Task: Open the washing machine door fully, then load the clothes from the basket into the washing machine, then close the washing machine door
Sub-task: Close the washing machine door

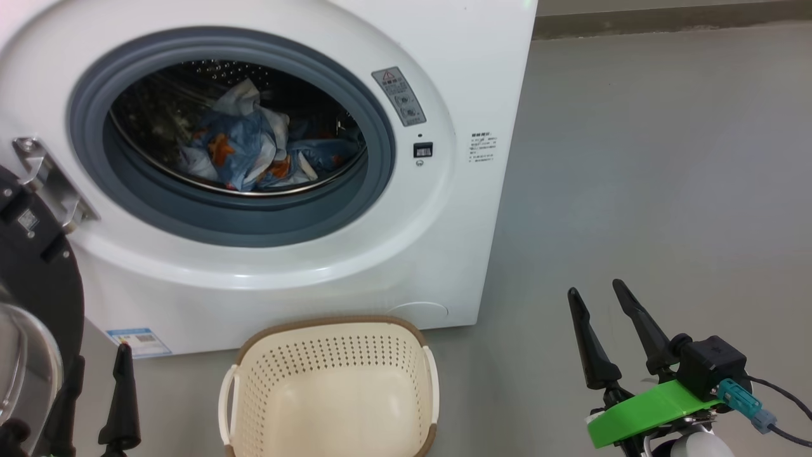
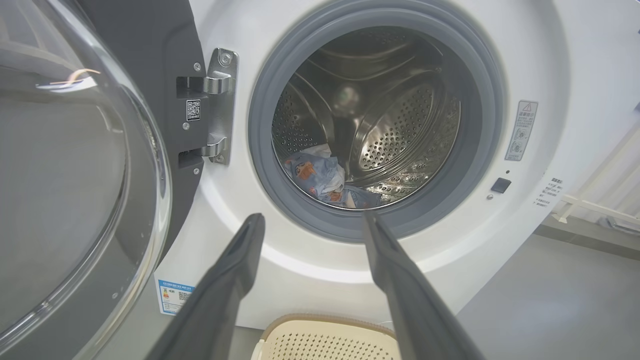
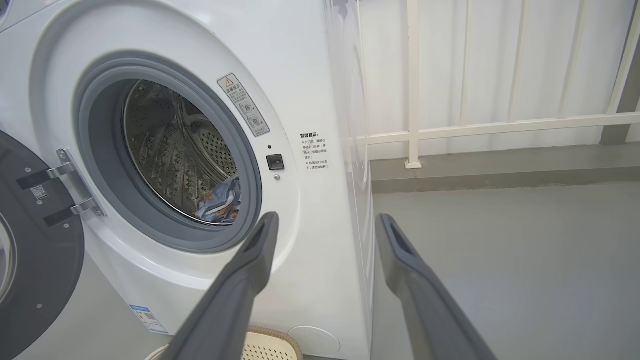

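The washing machine door (image 1: 44, 273) stands open leftward; basket (image 1: 330, 355) opens upward.

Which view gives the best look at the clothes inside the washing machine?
The head view: it looks down into the drum and shows the spread-out heap of clothes. The left wrist view shows a smaller bundle low behind the grey seal; the right wrist view catches a slanted sliver.

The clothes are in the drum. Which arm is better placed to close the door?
Left, probably: the washing machine door hangs open beside the left gripper; the right gripper is farther off.
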